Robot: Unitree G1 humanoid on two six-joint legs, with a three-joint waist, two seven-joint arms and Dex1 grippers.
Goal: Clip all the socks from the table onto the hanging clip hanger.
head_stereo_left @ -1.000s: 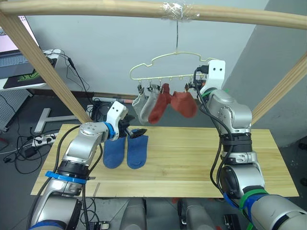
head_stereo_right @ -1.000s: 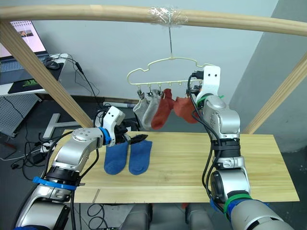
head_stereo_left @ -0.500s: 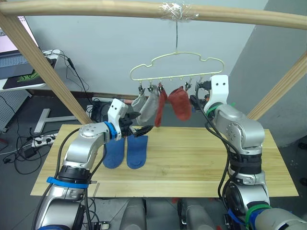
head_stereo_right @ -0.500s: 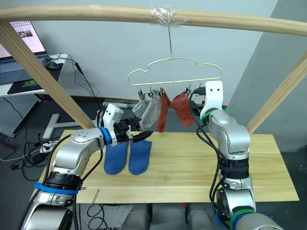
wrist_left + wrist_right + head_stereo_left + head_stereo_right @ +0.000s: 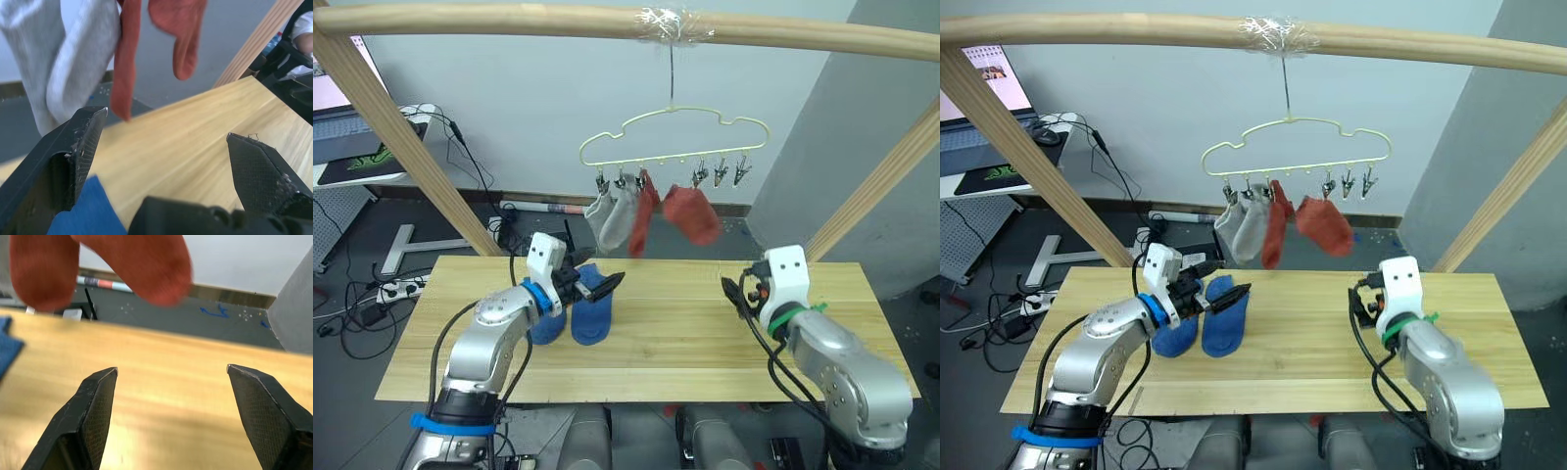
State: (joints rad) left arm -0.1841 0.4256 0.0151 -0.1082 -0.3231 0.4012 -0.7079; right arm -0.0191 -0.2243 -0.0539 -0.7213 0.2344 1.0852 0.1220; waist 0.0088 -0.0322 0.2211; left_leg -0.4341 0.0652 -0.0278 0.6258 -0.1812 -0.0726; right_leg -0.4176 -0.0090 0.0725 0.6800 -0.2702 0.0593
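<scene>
Left wrist view: left gripper (image 5: 161, 147) spread wide, nothing grasped, held low over the blue socks (image 5: 573, 311) on the table (image 5: 705, 333), likely for the next pick; right gripper (image 5: 173, 401) likewise released, empty; grey socks (image 5: 615, 217) and rust-red socks (image 5: 675, 215) are clipped on the clip hanger (image 5: 674, 142); two clips (image 5: 721, 173) are free.
</scene>
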